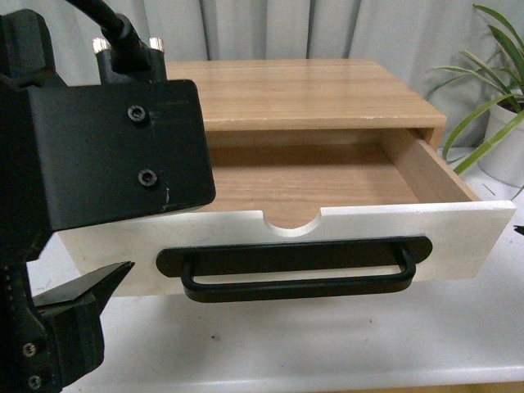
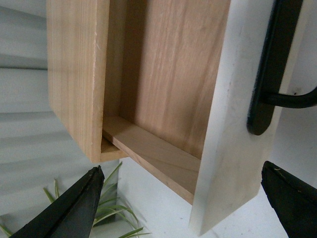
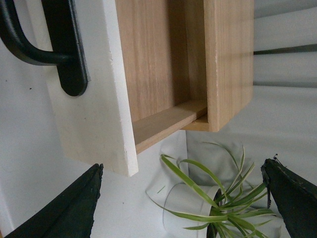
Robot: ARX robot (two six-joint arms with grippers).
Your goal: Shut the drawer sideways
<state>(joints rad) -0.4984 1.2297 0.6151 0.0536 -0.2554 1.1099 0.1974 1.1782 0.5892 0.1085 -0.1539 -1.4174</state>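
The drawer (image 1: pixel 352 233) is pulled out of the light wood cabinet (image 1: pixel 311 94). It has a white front, a long black bar handle (image 1: pixel 295 266), a semicircular notch (image 1: pixel 293 223) and a bare wood inside. My left arm fills the left of the front view, with one of its fingers (image 1: pixel 86 293) just left of the drawer front. My left gripper (image 2: pixel 181 171) is open, its jaws spread around one end of the drawer front (image 2: pixel 233 148) without touching it. My right gripper (image 3: pixel 182 167) is open beyond the other end of the drawer (image 3: pixel 99 99) and holds nothing.
A green plant in a white pot (image 1: pixel 499 123) stands right of the cabinet and shows between the right jaws (image 3: pixel 208 208). Leaves (image 2: pixel 106 208) show in the left wrist view. The cabinet stands on a white table (image 1: pixel 327 344) before a grey curtain (image 1: pixel 286 29).
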